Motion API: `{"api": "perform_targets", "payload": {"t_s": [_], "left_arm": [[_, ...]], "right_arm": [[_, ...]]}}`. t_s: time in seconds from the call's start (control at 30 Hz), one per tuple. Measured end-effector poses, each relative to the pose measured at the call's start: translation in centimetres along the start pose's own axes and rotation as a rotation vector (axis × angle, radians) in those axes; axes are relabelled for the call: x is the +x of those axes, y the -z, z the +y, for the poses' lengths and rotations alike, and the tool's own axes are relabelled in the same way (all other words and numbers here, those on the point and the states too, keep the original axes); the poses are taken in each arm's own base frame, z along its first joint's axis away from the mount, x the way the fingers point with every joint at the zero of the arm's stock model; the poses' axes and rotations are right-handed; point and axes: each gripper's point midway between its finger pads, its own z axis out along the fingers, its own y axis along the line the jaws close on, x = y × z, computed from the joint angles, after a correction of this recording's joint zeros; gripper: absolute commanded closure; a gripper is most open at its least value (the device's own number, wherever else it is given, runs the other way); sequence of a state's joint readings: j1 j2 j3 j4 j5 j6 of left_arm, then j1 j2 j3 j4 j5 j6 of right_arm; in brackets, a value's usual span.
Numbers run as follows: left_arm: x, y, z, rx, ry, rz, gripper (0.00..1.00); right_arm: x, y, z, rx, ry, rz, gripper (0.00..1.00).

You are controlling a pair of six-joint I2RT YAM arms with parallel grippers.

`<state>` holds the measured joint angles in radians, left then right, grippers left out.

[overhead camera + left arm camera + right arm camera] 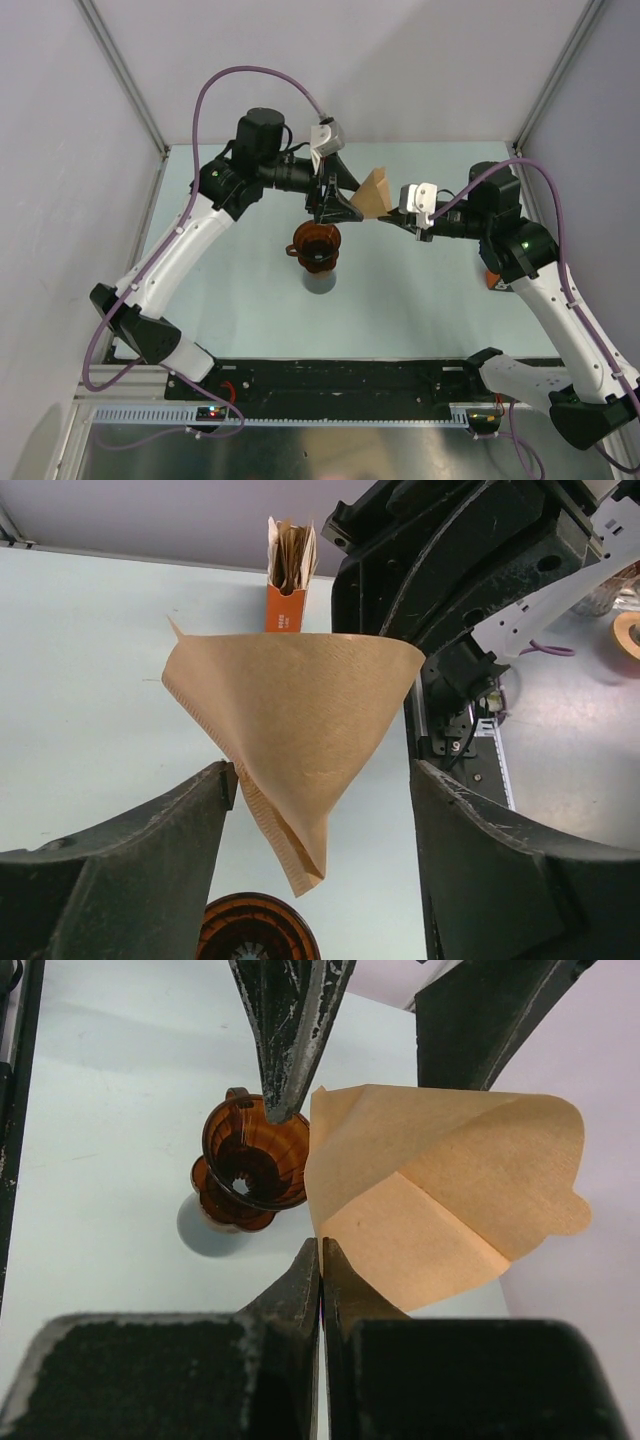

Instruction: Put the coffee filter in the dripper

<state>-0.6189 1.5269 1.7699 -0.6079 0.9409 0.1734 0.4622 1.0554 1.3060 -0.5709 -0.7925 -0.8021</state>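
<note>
Pale table (420, 300): right tool (321, 1245) pinches coffee filter (440, 1200) (left tool (322, 772) agape).

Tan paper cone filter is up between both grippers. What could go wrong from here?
1. The right gripper pinches only the edge of the tan paper cone filter, while the left gripper stands open around it. An early release would likely drop it beside the dark reddish-brown translucent plastic dripper, not into it.
2. The dripper seems perched on a grey vessel; a downward nudge might tip it.
</note>
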Motion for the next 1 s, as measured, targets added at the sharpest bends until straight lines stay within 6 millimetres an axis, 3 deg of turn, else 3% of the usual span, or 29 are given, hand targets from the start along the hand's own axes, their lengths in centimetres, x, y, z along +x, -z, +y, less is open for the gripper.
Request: {"api": "perform_targets", "payload": {"t_s": [0.27,0.53,0.6,0.67,0.73,0.83,0.87,1.0], "left_arm": [[0.0,0.0,-0.1,0.003,0.007,-0.001,0.61],[0.0,0.0,0.1,-0.005,-0.004,0.000,0.82],[0.0,0.0,0.2,-0.006,-0.012,0.001,0.87],[0.0,0.0,0.2,-0.007,-0.020,0.001,0.92],[-0.1,0.1,0.3,-0.008,-0.034,-0.001,0.98],[-0.3,0.5,0.3,-0.007,-0.054,-0.009,1.00],[-0.4,0.7,0.3,-0.007,-0.061,-0.011,1.00],[-0.8,1.2,0.1,0.008,-0.088,-0.026,1.00]], "right_arm": [[0.0,0.0,0.0,0.001,-0.001,0.002,1.00],[0.1,0.0,0.0,0.008,-0.025,0.007,0.99],[0.2,0.1,-0.2,0.018,-0.045,0.012,0.92],[0.3,0.2,-0.3,0.028,-0.073,0.014,0.74],[0.7,0.6,-0.7,0.048,-0.129,0.022,0.55],[1.4,1.6,-1.6,0.094,-0.245,0.027,0.17],[1.6,2.0,-1.8,0.105,-0.293,0.024,0.09],[1.5,3.1,-2.4,0.134,-0.460,-0.009,0.01]]}}
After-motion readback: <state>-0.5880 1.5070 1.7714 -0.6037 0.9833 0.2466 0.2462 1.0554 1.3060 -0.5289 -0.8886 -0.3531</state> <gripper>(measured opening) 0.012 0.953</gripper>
